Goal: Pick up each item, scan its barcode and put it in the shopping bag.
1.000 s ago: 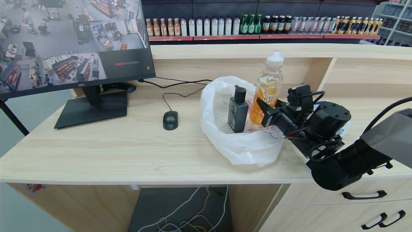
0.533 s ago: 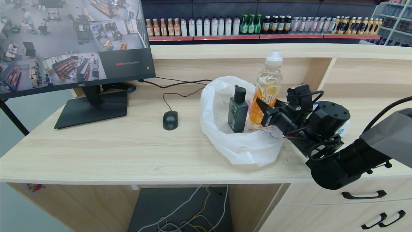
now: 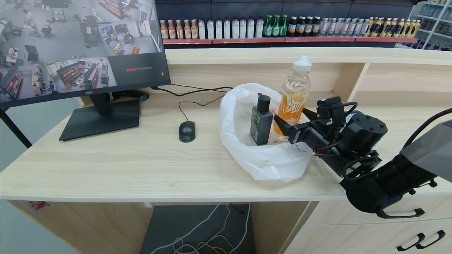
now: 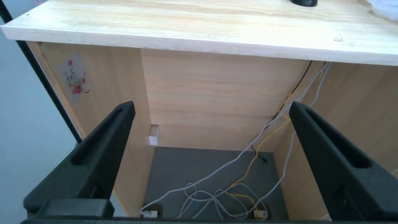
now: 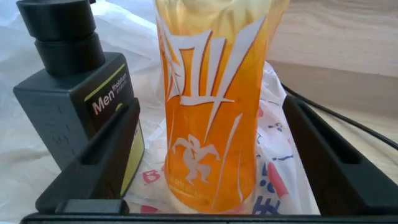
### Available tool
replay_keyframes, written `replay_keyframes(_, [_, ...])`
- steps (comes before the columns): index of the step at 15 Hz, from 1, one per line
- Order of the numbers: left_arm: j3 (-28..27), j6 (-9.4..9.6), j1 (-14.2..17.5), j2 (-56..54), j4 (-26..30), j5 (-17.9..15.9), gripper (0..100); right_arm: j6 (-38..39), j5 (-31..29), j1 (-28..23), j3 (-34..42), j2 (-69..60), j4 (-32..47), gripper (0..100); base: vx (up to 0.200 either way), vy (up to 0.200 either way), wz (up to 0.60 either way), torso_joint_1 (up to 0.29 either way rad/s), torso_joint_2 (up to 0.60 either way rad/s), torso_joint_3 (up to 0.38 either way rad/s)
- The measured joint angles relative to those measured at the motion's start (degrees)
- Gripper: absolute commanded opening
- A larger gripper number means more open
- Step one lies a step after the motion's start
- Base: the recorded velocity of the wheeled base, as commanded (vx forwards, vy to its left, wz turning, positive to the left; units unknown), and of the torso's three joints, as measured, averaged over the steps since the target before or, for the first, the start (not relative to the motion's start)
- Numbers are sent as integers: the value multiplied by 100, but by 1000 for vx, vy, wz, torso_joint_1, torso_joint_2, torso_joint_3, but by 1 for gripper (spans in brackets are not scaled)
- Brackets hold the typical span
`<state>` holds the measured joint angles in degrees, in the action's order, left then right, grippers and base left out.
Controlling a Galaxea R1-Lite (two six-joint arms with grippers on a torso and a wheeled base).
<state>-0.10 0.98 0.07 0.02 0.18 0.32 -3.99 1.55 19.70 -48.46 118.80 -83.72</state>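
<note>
The pale wooden tabletop [image 3: 106, 158] carries the white shopping bag [image 3: 268, 162], which sits open towards its right half with its mouth slumped wide. Two of the task's things stand upright inside it. The taller is the orange bottle [image 3: 295, 91], with its white cap well above the bag's rim and its long axis vertical. Just beside it, on the side towards the robot's left, is the shorter dark bottle [image 3: 261, 121]. The right gripper [image 3: 291, 115] is level with the lower body of the orange bottle, coming in from the robot's right over the bag's edge. Its fingers [image 5: 329, 155] are spread wide with the bottle between them. In the right wrist view a gap shows on each side, so they flank the bottle without pressing on it (one finger also lies close along the dark bottle's flank). The coming move seems to turn on this relation. The bottle is dead ahead between the open fingers, standing across their line of closing, so a straight pull back should clear it, and any sideways drift risks nudging one bottle or the other. The right arm is by far the nearer. The left gripper [image 4: 212, 109] hangs low before the tabletop's front edge, well apart from the bag, with its fingers likewise wide open and holding nothing.
</note>
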Motion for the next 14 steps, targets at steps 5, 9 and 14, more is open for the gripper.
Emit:
replay_keyframes(5, [0,0,0,0,0,0,100,22,0,-35,719,-669,-11,100,0,0,0,0,0,0])
replay_keyframes(9, [0,0,-5,0,0,1,100,33,11,-176,1447,-1506,-13,100,0,0,0,0,0,0])
replay_keyframes(14, [0,0,0,0,6,0,100,24,50,-223,2614,-2950,71,100,0,0,0,0,0,0])
